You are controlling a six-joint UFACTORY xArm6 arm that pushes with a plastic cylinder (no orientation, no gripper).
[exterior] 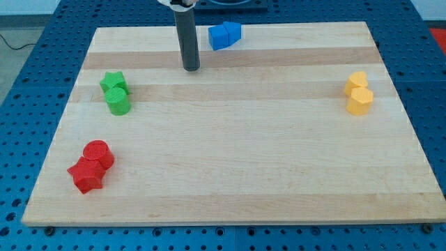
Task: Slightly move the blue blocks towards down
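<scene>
Two blue blocks (pixel 224 35) sit touching each other near the view's top edge of the wooden board (pixel 230 188), a little left of centre; their exact shapes are hard to tell. My dark rod comes down from the view's top, and my tip (pixel 191 68) rests on the board just to the left of and below the blue blocks, a short gap apart from them.
A green star-like block (pixel 112 83) and a green cylinder (pixel 118 102) touch at the view's left. A red cylinder (pixel 98 153) and a red star-like block (pixel 86 174) touch at the lower left. Two yellow blocks (pixel 359 93) touch at the right.
</scene>
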